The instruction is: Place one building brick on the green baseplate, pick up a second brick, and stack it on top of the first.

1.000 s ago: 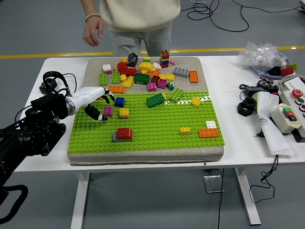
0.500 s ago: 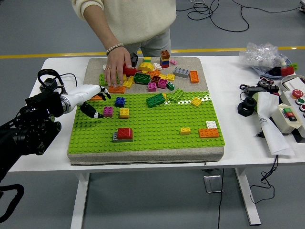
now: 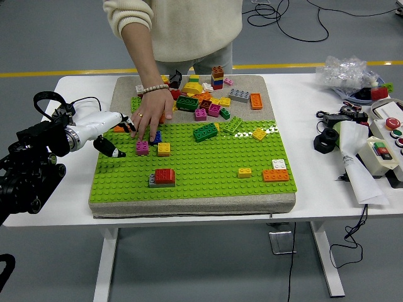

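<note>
The green baseplate (image 3: 208,170) covers the front of a grey mat. Near its left front, a red brick (image 3: 165,175) sits stacked on a grey brick (image 3: 153,183). Further back on the left, a magenta brick (image 3: 143,147) and a yellow brick (image 3: 164,149) stand side by side. A person's hand (image 3: 148,117) reaches down from the far side, its fingers on a blue brick (image 3: 157,136) just behind them. My left hand (image 3: 121,139) hovers at the baseplate's left edge, fingers spread and holding nothing, a little left of the magenta brick.
Several loose bricks (image 3: 198,97) lie piled on the mat behind the baseplate. Yellow (image 3: 245,172), white (image 3: 279,164) and orange (image 3: 275,175) bricks stand at the plate's right. Black parts (image 3: 327,141), a control box (image 3: 385,148) and a plastic bag (image 3: 349,70) fill the table's right side.
The person's hand came down from the brick pile onto the blue brick on the baseplate. My left arm drew back to the left, away from the magenta brick.
</note>
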Robot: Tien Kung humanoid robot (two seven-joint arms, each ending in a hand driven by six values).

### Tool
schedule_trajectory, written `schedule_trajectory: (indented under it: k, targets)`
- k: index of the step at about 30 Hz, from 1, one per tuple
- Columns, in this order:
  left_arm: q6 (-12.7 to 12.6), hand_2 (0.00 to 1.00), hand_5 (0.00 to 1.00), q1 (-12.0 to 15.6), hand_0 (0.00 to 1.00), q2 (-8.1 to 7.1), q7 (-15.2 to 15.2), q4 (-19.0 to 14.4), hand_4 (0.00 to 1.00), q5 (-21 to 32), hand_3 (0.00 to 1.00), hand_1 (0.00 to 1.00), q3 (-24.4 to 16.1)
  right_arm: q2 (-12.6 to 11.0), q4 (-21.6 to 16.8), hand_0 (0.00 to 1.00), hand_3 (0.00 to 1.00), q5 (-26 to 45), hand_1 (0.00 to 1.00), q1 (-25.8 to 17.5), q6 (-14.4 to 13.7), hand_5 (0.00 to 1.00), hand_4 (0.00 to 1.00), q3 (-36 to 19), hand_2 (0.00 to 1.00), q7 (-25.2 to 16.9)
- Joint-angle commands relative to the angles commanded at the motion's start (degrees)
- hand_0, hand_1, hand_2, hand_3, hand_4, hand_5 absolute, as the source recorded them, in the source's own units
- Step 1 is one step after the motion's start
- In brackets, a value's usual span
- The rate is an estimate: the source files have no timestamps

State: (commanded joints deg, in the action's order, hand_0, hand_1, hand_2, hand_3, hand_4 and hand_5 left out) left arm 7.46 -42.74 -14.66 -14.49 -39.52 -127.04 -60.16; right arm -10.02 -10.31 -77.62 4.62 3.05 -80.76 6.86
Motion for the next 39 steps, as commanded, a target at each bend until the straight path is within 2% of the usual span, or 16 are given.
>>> schedule_trajectory:
  k: [4,13,33,39]
  targets:
    - [0.5,0.663,0.097,1.0,0.858,-0.71,0.4,-2.3,0.907,-0.4,0.685,0.758,-0.4,0.1,0.0,0.76,0.697,0.1,0.686,0.0,-0.1,0.685,0.947,0.0,0.729,0.0]
    - [1.4,0.665,0.103,2.2,0.86,-1.31,1.0,-5.1,0.917,-0.7,0.679,0.758,-0.5,0.2,0.0,0.759,0.696,0.0,0.685,0.0,-0.1,0.686,0.948,0.0,0.729,0.0]
    - [2.9,0.661,0.117,2.4,0.863,-0.26,1.1,-4.7,0.924,-0.4,0.679,0.759,0.8,0.2,0.0,0.759,0.695,0.0,0.685,0.0,-0.1,0.684,0.948,0.2,0.729,0.1]
    - [4.3,0.658,0.128,2.5,0.863,0.75,1.4,-4.1,0.928,-0.3,0.678,0.76,0.4,0.1,0.0,0.759,0.696,0.1,0.685,0.0,-0.2,0.686,0.948,0.1,0.729,0.0]
